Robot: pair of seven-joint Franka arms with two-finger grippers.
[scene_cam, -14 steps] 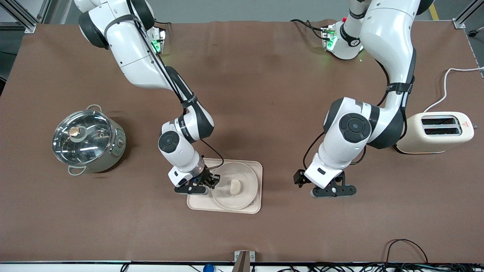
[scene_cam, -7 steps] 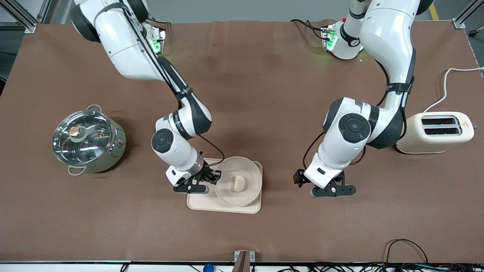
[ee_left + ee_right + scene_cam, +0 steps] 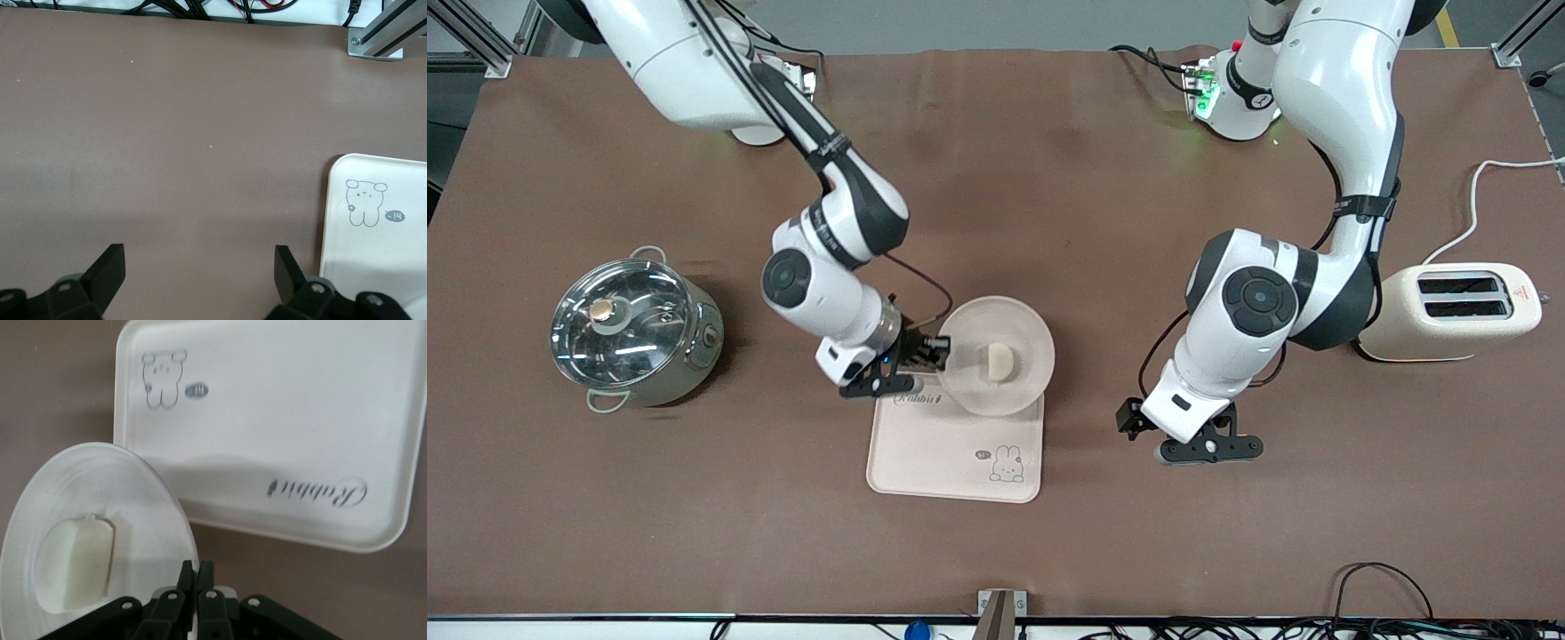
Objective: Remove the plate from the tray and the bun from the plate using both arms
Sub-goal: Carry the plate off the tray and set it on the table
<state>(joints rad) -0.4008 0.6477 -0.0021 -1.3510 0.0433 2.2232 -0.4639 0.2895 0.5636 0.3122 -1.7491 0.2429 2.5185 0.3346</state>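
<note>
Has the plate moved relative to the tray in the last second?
Yes. The plate has moved away from the front camera, uncovering most of the tray; it now overhangs the tray's edge nearest the robots' bases.

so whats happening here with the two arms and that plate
The right gripper is shut on the rim of the round cream plate and holds it in the air above the edge of the rectangular cream tray that lies farther from the front camera. The small pale bun sits on the plate. The left gripper waits open above the brown table, beside the tray toward the left arm's end, holding nothing.
</note>
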